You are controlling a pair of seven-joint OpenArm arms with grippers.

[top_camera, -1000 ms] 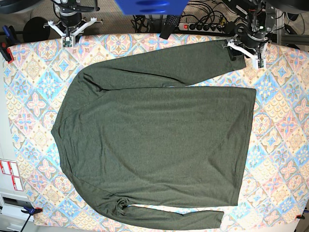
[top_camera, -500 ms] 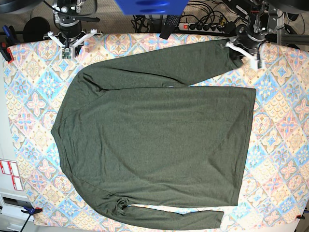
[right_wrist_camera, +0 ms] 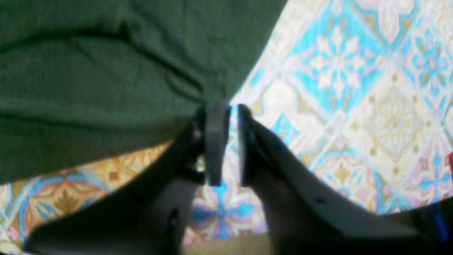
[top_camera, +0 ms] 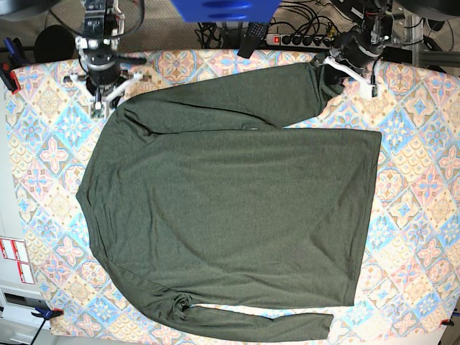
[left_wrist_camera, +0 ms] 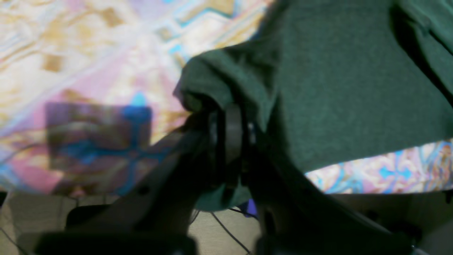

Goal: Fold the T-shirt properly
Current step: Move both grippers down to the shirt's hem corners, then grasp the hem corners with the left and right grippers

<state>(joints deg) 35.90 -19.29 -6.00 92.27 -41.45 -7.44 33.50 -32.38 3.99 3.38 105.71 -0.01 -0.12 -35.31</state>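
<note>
I have 2 claws, and both are at the far edge of the surface (top_camera: 417, 180), which has a cloth with blue, pink and gold tile shapes. The T-shirt (top_camera: 230, 208) lies flat and spread out on it, dark green, with 1 long sleeve along the far side and the other sleeve along the near edge. My left claw (left_wrist_camera: 230, 141) is squeezed tight on the cuff end of the far sleeve, and the green cloth bunches up around my fingers and hangs over them. In the base view this claw (top_camera: 345, 61) sits at the far right end of that sleeve. My right claw (right_wrist_camera: 226, 141) is open just a little, with a thin gap between its 2 pads, and I can see the tile cloth through the gap. It holds nothing. Its tips are right at the edge of the green cloth by the shoulder, at the far left in the base view (top_camera: 100, 79).
</note>
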